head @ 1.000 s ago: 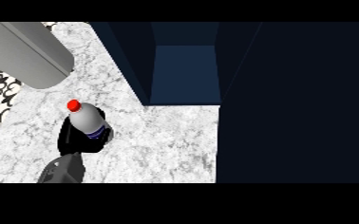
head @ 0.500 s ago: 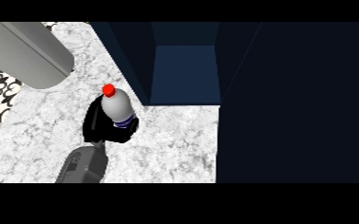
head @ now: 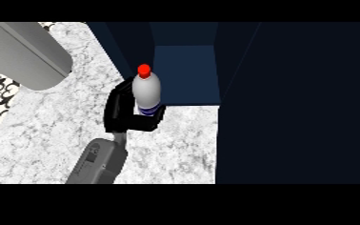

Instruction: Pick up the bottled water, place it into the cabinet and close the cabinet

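Grey and rounded, a large cylinder [head: 32, 55] lies across the far left corner of the marble counter [head: 63, 119], well apart from the work. Moving right, we see a grey forearm rising from the counter's near edge to a black hand [head: 126, 114], and we cannot say from this view whether it is our left or our right; we take it as the left, since it comes in at the left of the view. Its fingers are curled round the lower part of the bottled water [head: 147, 93], clamped on it, with the thumb side wrapping the label band. The bottle stands roughly upright in that grasp, red cap toward the cabinet, held just before the cabinet's open front. No other hand shows.

Further right stands the dark blue cabinet [head: 281, 100]. Its compartment [head: 186, 74] is open to us and, as far as we can see, holds nothing; the shaded far part is too dark to judge. A tall dark panel to the right looks like the door, swung open, though we cannot be sure.

We judge the carrying step to be under way: picked up, not yet placed. Next we would need to ease the bottle forward into the opening, keeping cap and knuckles clear of the left wall, set it down, let go, and only then deal with the door
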